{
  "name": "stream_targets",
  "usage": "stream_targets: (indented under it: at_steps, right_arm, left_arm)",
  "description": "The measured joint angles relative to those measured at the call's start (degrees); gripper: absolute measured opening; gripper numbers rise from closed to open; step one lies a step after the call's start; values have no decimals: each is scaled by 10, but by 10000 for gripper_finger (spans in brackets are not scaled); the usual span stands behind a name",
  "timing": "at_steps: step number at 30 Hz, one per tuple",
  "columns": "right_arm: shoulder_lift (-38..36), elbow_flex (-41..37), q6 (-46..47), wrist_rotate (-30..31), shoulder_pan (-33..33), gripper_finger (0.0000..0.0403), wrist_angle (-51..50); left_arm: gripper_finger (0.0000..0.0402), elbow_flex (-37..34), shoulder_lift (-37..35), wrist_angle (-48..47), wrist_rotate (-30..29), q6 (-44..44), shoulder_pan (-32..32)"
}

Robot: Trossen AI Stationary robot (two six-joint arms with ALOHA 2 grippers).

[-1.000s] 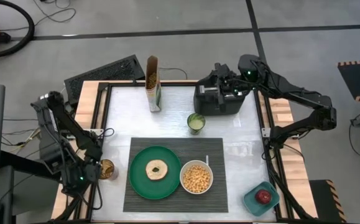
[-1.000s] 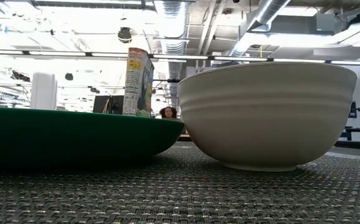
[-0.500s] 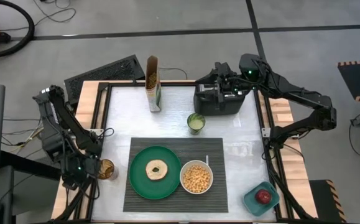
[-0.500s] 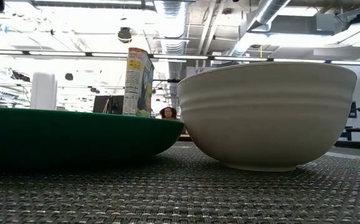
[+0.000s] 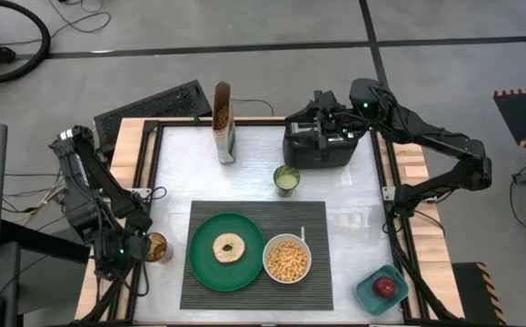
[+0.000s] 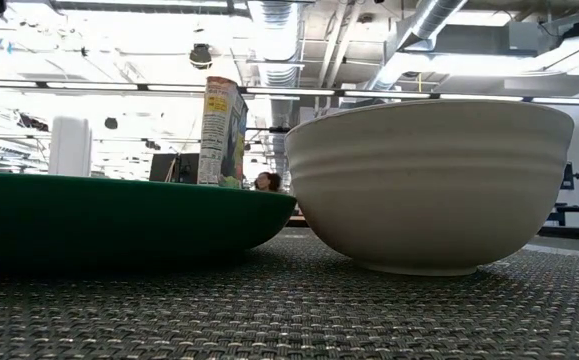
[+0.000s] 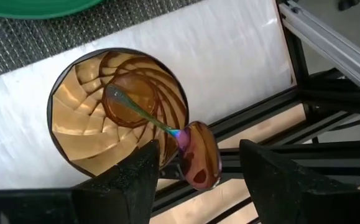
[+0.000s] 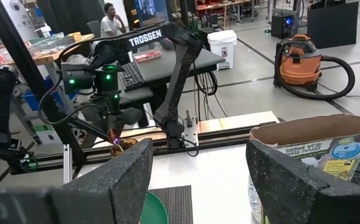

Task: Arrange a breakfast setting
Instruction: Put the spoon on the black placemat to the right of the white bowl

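On the dark ribbed placemat [image 5: 317, 272] lie a green plate [image 5: 203, 268] with a tan bagel [image 5: 229, 247] and a white bowl [image 5: 286, 260] of yellow cereal. The red apple [image 5: 386, 287] sits in a teal container at the near right. The pink-teal spoon [image 7: 195, 155] stands in an amber glass cup [image 7: 86, 124], handle tip on the bottom, shaft leaning on the rim. My left gripper [image 7: 198, 180] points down over the cup [image 5: 157, 247], open, a finger on each side of the spoon's bowl end without plainly touching it. My right gripper [image 8: 198, 180] hovers open above the toaster.
A black toaster [image 5: 317, 145] stands at the far side under my right arm. An open cereal box [image 5: 223, 123] stands at the far middle and a small green cup [image 5: 286, 179] behind the placemat. The table's black frame rail [image 7: 329, 37] runs close beside the amber cup.
My left gripper has sunk toward the amber cup at the table's left, still pointing down. The right arm and all the things on the table have kept still.
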Motion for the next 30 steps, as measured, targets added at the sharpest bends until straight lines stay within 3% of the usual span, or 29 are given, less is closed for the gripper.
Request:
stream_targets:
  at_steps: [7, 19, 30]
  right_arm:
    - [0, 0, 0, 0, 0, 285, 0]
    - [0, 0, 0, 0, 0, 285, 0]
    - [0, 0, 14, 0, 0, 285, 0]
  left_arm:
    - [191, 0, 0, -8, 0, 6, 0]
    - [84, 0, 0, 3, 16, 16, 0]
    - [31, 0, 0, 3, 16, 16, 0]
